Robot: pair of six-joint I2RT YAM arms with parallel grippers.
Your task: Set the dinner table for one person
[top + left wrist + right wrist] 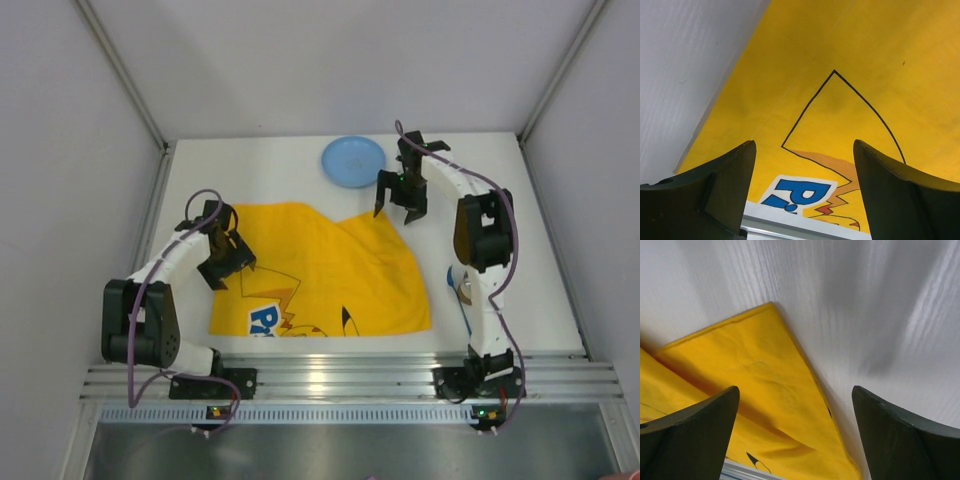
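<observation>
The dinner table (pixel 505 215) is a plain white top, seen also in the left wrist view (pixel 690 60) and the right wrist view (pixel 865 300). A yellow cartoon-printed cloth (pixel 330 270) lies spread over its middle, a little rumpled at the far right corner (pixel 755 365). A light blue plate (pixel 352 161) sits at the back, beyond the cloth. My left gripper (pixel 231 266) hovers open over the cloth's left part (pixel 850 50), nothing between its fingers. My right gripper (pixel 397 211) hangs open above the cloth's far right corner, empty, just right of and nearer than the plate.
Grey walls (pixel 90 150) close in the table on the left, back and right. A small white and blue object (pixel 461 285) lies at the right, mostly hidden by the right arm. An aluminium rail (pixel 330 378) runs along the near edge.
</observation>
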